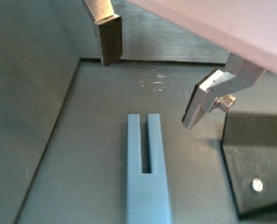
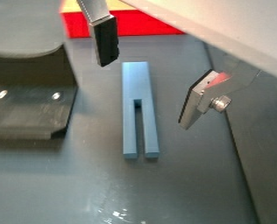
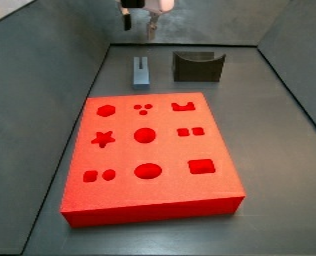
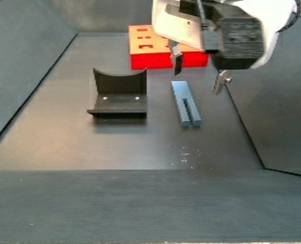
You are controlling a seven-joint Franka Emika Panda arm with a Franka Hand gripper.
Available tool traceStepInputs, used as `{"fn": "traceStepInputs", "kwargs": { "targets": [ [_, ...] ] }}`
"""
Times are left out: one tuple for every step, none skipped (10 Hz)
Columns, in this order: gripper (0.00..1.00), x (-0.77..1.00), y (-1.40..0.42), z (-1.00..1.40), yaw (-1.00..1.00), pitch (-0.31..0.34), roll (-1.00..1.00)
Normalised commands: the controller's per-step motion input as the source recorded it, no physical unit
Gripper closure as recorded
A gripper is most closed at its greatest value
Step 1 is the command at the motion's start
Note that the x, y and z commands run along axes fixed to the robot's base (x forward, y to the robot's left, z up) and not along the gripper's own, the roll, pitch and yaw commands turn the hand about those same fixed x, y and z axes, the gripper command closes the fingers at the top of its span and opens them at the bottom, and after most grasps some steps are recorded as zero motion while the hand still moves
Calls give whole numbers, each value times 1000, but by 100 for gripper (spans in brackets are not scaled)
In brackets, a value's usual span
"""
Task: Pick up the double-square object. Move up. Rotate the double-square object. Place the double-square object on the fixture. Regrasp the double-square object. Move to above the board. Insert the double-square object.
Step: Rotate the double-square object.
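Note:
The double-square object (image 2: 138,107) is a slim blue-grey bar with a slot in one end, lying flat on the dark floor; it also shows in a wrist view (image 1: 145,171) and in both side views (image 3: 142,70) (image 4: 187,102). My gripper (image 2: 149,76) hangs open above it, nothing between its fingers (image 1: 110,42); in a side view the gripper (image 4: 198,72) is over the bar's end nearest the board. The dark fixture (image 4: 117,93) (image 3: 197,66) stands beside the bar. The red board (image 3: 149,152) with shaped recesses lies past the bar.
Grey walls (image 3: 67,40) enclose the floor on all sides. A slanted wall panel (image 4: 274,114) rises close beside the gripper. The fixture's base plate (image 2: 30,109) sits near one finger.

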Motion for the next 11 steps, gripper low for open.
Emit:
{"fn": "traceStepInputs", "kwargs": {
  "targets": [
    [0, 43, 2, -41, 1000, -8, 2],
    [0, 43, 2, -41, 1000, -9, 2],
    [0, 43, 2, -41, 1000, -10, 2],
    [0, 43, 2, -41, 1000, -11, 3],
    [0, 43, 2, -41, 1000, -14, 3],
    [0, 43, 2, -41, 1000, -16, 4],
    [0, 43, 2, -41, 1000, -20, 5],
    [0, 43, 2, -41, 939, -23, 6],
    [0, 43, 2, -41, 688, -23, 6],
    [0, 42, 2, -42, 393, -23, 6],
    [0, 41, 2, -42, 237, -22, 6]
  ]
}}
